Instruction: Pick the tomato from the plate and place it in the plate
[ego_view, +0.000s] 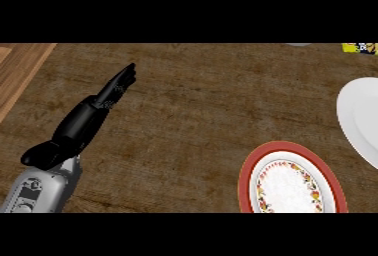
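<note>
A red-rimmed plate (251, 170) with a floral white centre lies at the lower right of the counter, with nothing on it. A plain white plate (358, 117) is cut off by the right edge. No tomato shows anywhere in the head view. My left hand (92, 112) rises from the lower left, fingers straight and pointing up and to the right, well left of both plates and touching nothing. My right hand is out of view.
The dark brown counter (192, 100) fills most of the view. A lighter wooden strip (18, 70) runs along the upper left. A small yellow patterned item (359, 47) peeks in at the top right corner.
</note>
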